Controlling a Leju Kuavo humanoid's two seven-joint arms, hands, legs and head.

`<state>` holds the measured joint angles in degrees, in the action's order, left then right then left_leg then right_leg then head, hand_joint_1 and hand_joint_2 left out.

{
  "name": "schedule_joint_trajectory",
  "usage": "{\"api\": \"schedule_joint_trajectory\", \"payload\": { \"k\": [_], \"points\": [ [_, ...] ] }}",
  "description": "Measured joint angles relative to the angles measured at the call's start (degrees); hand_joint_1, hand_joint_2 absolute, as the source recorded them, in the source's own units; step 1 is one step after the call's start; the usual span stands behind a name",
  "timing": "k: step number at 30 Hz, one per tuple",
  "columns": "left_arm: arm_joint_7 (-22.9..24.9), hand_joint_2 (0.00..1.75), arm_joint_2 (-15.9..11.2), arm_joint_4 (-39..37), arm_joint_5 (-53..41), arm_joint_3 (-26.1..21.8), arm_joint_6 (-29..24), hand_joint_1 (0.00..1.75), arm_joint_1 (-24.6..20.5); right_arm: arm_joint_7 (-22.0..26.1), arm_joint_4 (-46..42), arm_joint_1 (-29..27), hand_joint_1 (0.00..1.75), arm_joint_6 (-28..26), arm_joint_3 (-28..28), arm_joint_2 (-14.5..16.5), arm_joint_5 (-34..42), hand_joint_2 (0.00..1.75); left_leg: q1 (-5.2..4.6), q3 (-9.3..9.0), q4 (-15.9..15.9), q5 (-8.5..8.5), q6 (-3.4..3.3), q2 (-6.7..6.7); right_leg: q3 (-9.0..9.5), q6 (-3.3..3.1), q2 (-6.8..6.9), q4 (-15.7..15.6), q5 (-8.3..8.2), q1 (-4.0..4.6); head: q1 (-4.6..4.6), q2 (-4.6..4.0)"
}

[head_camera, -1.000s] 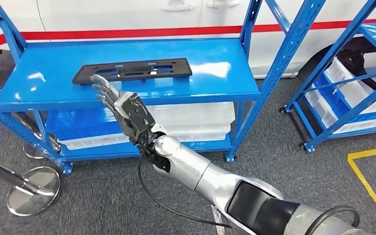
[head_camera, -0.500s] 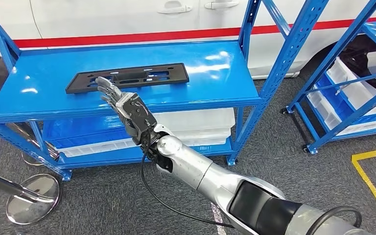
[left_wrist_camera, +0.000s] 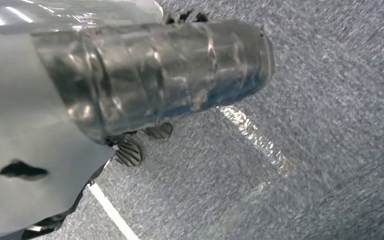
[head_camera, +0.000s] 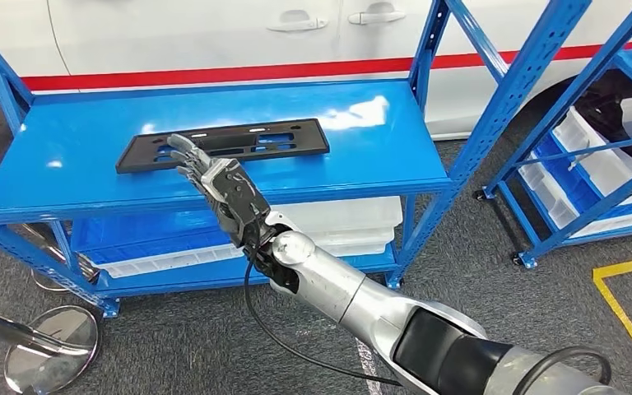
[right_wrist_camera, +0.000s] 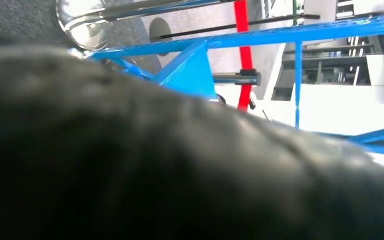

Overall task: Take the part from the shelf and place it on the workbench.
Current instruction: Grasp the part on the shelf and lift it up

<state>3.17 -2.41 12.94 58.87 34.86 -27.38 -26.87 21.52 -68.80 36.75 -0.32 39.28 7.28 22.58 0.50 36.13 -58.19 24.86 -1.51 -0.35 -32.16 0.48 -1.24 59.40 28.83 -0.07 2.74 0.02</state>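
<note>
A: Head view first, biggest thing down. What fills the back?

B: A white car [head_camera: 214, 33] with a red stripe along its side, parked right behind a blue shelf [head_camera: 362, 169]. A second blue shelf [head_camera: 592, 164] stands to the right, with white bins on its lower levels. Grey carpet [head_camera: 477, 288] lies under everything, with a yellow line [head_camera: 625, 304] marked at the right edge.

A: And the robot's own arm?

B: The silver right arm [head_camera: 354, 296] comes up from the lower right and stretches toward the near edge of the shelf's top level. A black cable loops down from its wrist.

A: Where is the part?

B: The part [head_camera: 230, 141], a long flat black panel with cut-outs, lies flat on the top level of the blue shelf, left of centre, lengthwise along it.

A: Is the right hand on it?

B: The right hand [head_camera: 210, 177] is spread, fingers apart and extended, holding nothing. Its fingertips [head_camera: 179, 144] overlap the near edge of the part toward its left end; whether they touch it I cannot tell.

A: Anything below?

B: White trays [head_camera: 337, 214] sit on the lower level of the shelf, and a round chrome stand base [head_camera: 49, 346] rests on the carpet at the lower left.

A: The left hand?

B: Left wrist view shows its grey ribbed cover [left_wrist_camera: 155, 75] over blurred grey carpet, with dark fingertips [left_wrist_camera: 128, 152] poking out beneath; how far they are curled I cannot tell.
</note>
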Motion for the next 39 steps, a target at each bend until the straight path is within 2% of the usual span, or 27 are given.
{"api": "schedule_joint_trajectory", "payload": {
  "k": [1,2,4,5,6,7,9,10,11,13,15,16,18,20,21,22,24,26,28,30,31,32,34,35,36,37,39],
  "points": [
    [0.0,0.00,0.1,0.0,0.0,0.0,0.0,0.00,0.0,0.0,-0.2,0.1,0.00,0.0,0.0,0.0,0.0,0.00,0.19,-0.68,0.4,0.15,-0.27,-0.02,-0.98,0.29,0.19,1.9,0.67,-0.06,0.01,0.00],
    [0.0,0.00,0.1,0.0,0.0,0.0,0.0,0.00,-0.1,0.0,-0.2,0.1,0.00,0.0,0.0,-0.1,0.0,0.00,0.26,-1.29,0.6,0.40,-0.53,-0.01,-2.83,0.59,0.37,5.1,1.57,-0.18,0.03,0.00],
    [-0.1,0.00,0.2,0.0,0.0,0.0,0.0,0.00,-0.1,0.0,-0.2,-0.1,0.00,0.0,0.0,-0.4,0.0,0.00,0.26,-2.27,0.7,1.11,-0.89,-0.02,-7.58,1.05,0.51,11.9,3.15,-0.39,0.03,0.00],
    [-0.1,0.00,0.2,0.0,0.0,0.1,0.0,0.00,0.0,0.0,-0.2,-0.3,0.00,0.0,0.0,-0.5,0.0,0.00,0.26,-2.84,0.7,1.57,-0.93,-0.05,-9.44,1.18,0.53,13.6,3.08,-0.50,0.03,0.00],
    [-0.1,0.00,0.2,0.0,0.0,0.1,0.0,0.00,0.2,0.0,-0.2,-0.5,0.00,0.0,0.0,-0.7,0.0,0.00,0.27,-3.51,0.7,2.08,-0.92,-0.08,-10.36,1.23,0.57,13.3,2.00,-0.56,0.04,0.00],
    [-0.1,0.00,0.3,0.0,0.0,0.3,0.0,0.00,0.3,0.0,-0.2,-0.5,0.00,0.0,0.0,-0.8,0.0,0.00,0.28,-4.31,0.7,2.68,-0.88,-0.11,-10.35,1.20,0.61,10.9,-0.30,-0.60,0.05,0.00],
    [-0.1,0.00,0.5,0.0,0.0,0.6,0.0,0.00,0.4,0.0,-0.2,-0.5,0.00,0.0,0.0,-1.0,0.0,0.00,0.26,-5.73,0.8,3.89,-0.56,-0.13,-8.94,0.85,0.68,3.7,-5.98,-0.47,-0.03,0.00],
    [-0.1,0.00,0.6,0.0,0.0,0.7,0.0,0.00,0.3,0.0,-0.2,-0.4,0.00,0.0,0.0,-1.1,0.0,0.00,0.23,-6.15,0.8,4.42,-0.25,-0.15,-8.15,0.52,0.69,0.8,-7.46,-0.29,-0.03,0.00],
    [-0.2,0.00,0.6,0.0,0.0,0.8,0.0,0.00,0.2,0.0,-0.2,-0.4,0.00,0.0,0.0,-1.1,0.0,0.00,0.21,-6.38,0.8,4.82,0.14,-0.16,-7.69,0.12,0.70,-0.7,-8.14,-0.11,-0.08,0.01],
    [-0.2,0.00,0.6,0.0,0.1,0.8,0.0,0.00,0.1,-0.1,-0.3,-0.3,0.00,0.0,0.0,-1.2,0.0,0.00,0.15,-6.81,0.8,5.27,0.80,-0.16,-7.09,-0.68,0.71,-1.4,-7.41,0.10,-0.09,0.01],
    [-0.1,0.00,0.6,0.0,0.1,0.9,0.1,0.00,-0.1,0.0,-0.3,-0.1,0.00,0.0,0.0,-1.1,0.0,0.00,0.23,-6.60,-0.4,5.66,1.24,-0.05,-6.10,-1.34,0.69,-1.9,-7.13,-0.13,-0.13,0.00],
    [-0.1,0.00,0.7,0.0,0.1,0.9,0.1,0.00,-0.2,0.0,-0.4,0.1,0.00,0.0,0.0,-1.1,0.0,0.00,0.29,-5.59,-2.4,6.10,1.45,0.00,-5.45,-1.65,0.67,-2.2,-6.94,-0.26,-0.15,0.00],
    [0.1,0.00,0.7,-0.1,0.1,0.9,0.2,0.00,-0.2,0.0,-0.4,0.1,0.00,0.1,0.0,-1.1,0.0,0.00,0.36,-1.51,-9.1,7.87,1.83,0.03,-4.33,-2.10,0.68,-2.5,-6.30,-0.41,-0.19,0.00],
    [0.3,0.00,0.6,-0.1,0.1,0.9,0.3,0.00,0.1,0.0,-0.3,-0.2,0.00,0.0,0.0,-1.2,0.0,0.87,0.39,2.79,-14.3,9.81,2.17,0.03,-3.27,-2.19,0.58,-2.5,-5.40,-0.41,-0.20,0.00],
    [0.4,0.00,0.5,-0.1,0.0,1.0,0.3,0.00,0.3,-0.1,-0.3,-0.3,0.00,0.0,0.0,-1.2,0.0,1.31,0.40,3.99,-14.5,9.60,2.26,0.04,-2.63,-2.15,0.50,-2.4,-4.86,-0.42,-0.20,0.00],
    [0.4,0.00,0.5,-0.2,0.0,1.0,0.4,0.00,0.4,-0.2,-0.2,-0.4,0.00,0.1,0.0,-1.3,0.0,1.75,0.42,4.29,-12.8,7.94,2.29,0.05,-1.93,-2.06,0.43,-2.3,-4.27,-0.43,-0.20,0.00],
    [0.6,0.00,0.4,-0.2,-0.4,1.0,0.7,0.00,0.3,-0.5,-0.1,-0.4,0.00,0.2,0.1,-1.3,-0.6,1.75,0.42,3.31,-5.8,1.74,2.15,0.10,-0.51,-1.71,0.39,-2.0,-3.03,-0.43,-0.17,0.00],
    [1.2,0.00,0.6,-0.2,-1.2,1.2,0.7,0.00,0.1,-0.7,1.5,1.3,0.00,-0.3,0.7,-0.7,-3.7,1.75,0.11,2.41,-0.9,-1.64,1.63,0.18,-0.15,-1.16,0.23,-1.6,-2.12,-0.31,-0.18,0.00],
    [2.1,0.00,1.2,-0.2,-2.2,1.7,0.3,0.00,-0.5,-0.5,5.5,5.0,0.00,-1.7,2.2,1.1,-8.7,1.75,-0.19,2.39,-0.4,-1.59,0.92,0.21,-0.60,-0.59,0.02,-1.2,-1.65,-0.17,-0.21,0.00],
    [2.9,0.00,2.1,-0.2,-2.8,2.0,-0.2,0.00,-1.5,-0.1,9.9,9.2,0.00,-3.0,3.4,3.4,-12.6,1.75,0.02,2.20,-0.4,-1.90,0.36,0.11,-1.09,-0.04,0.20,-0.5,-0.83,-0.19,-0.19,0.00],
    [3.3,0.00,2.5,-0.2,-2.9,2.1,-0.3,0.00,-2.0,0.0,12.1,11.0,0.00,-3.5,3.8,4.5,-14.2,1.75,0.16,2.01,-0.3,-1.85,0.12,0.01,-1.76,0.22,0.40,1.0,0.00,-0.24,-0.12,0.00],
    [3.7,0.00,3.0,-0.2,-2.9,2.4,-0.3,0.00,-2.4,-0.2,14.3,12.7,0.00,-4.2,4.2,5.4,-15.8,1.75,0.24,1.79,-0.2,-1.76,-0.14,-0.13,-3.19,0.49,0.58,3.7,1.25,-0.34,-0.06,0.00],
    [4.7,0.00,3.9,-0.2,-2.8,2.9,-0.1,0.00,-2.9,-0.7,18.9,14.9,0.00,-6.5,5.4,6.9,-19.8,1.75,0.24,1.52,-0.3,-1.39,-0.55,-0.44,-7.56,0.86,0.76,11.4,3.59,-0.44,0.06,0.00],
    [5.4,0.00,4.3,-0.2,-2.8,3.0,0.0,0.00,-3.0,-1.1,21.1,15.5,0.00,-8.6,6.1,7.5,-22.4,1.75,0.24,1.36,-0.3,-1.16,-0.66,-0.62,-9.70,0.94,0.77,14.3,3.85,-0.48,0.07,0.00],
    [6.0,0.00,4.6,-0.2,-2.9,3.1,0.1,0.00,-3.0,-1.6,23.0,15.7,0.00,-11.1,6.8,7.9,-25.1,1.75,0.24,1.17,-0.4,-0.90,-0.71,-0.82,-10.95,0.91,0.77,15.3,3.11,-0.47,0.07,0.00],
    [6.6,0.00,5.0,-0.2,-3.0,3.3,0.3,0.00,-2.9,-2.1,24.8,15.8,0.00,-14.2,7.6,8.2,-28.2,1.75,0.21,0.90,-0.5,-0.61,-0.71,-1.03,-11.20,0.74,0.77,14.2,1.36,-0.44,0.08,0.00],
    [7.6,0.00,5.4,-0.2,-3.3,3.9,0.9,0.00,-2.9,-3.5,27.6,15.9,0.00,-20.8,9.4,8.7,-35.0,1.75,0.12,0.17,-0.6,0.05,-0.59,-1.33,-9.09,-0.08,0.77,7.2,-3.44,-0.15,0.07,0.00]
  ]
}}
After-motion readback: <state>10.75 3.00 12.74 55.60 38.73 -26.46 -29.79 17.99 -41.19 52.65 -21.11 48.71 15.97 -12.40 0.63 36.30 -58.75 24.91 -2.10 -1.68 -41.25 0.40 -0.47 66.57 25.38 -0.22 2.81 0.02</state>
